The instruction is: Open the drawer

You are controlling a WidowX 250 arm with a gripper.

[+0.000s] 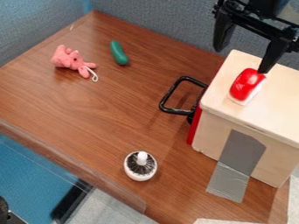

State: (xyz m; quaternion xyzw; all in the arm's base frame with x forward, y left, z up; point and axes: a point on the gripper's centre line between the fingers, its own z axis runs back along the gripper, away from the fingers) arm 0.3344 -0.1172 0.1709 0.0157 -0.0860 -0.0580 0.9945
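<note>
The black gripper [242, 57] is at the upper right, open, its two fingers spread wide apart. One finger hangs over the back edge of the wooden drawer box [277, 103]; the other has its tip at the upper end of a red and white object [248, 85] lying on the box top. Whether that tip touches the object, I cannot tell. A black loop handle [168, 94] sticks out from the box's left side, where a red front panel [194, 127] shows. The gripper is above and to the right of the handle, apart from it.
A pink plush toy [69, 59] and a green vegetable-like toy [118, 53] lie at the back left. A white round object with dark bristles [140, 166] stands near the front. Grey tape [236, 162] runs from the box onto the table [88, 113]. Grey partitions border the back.
</note>
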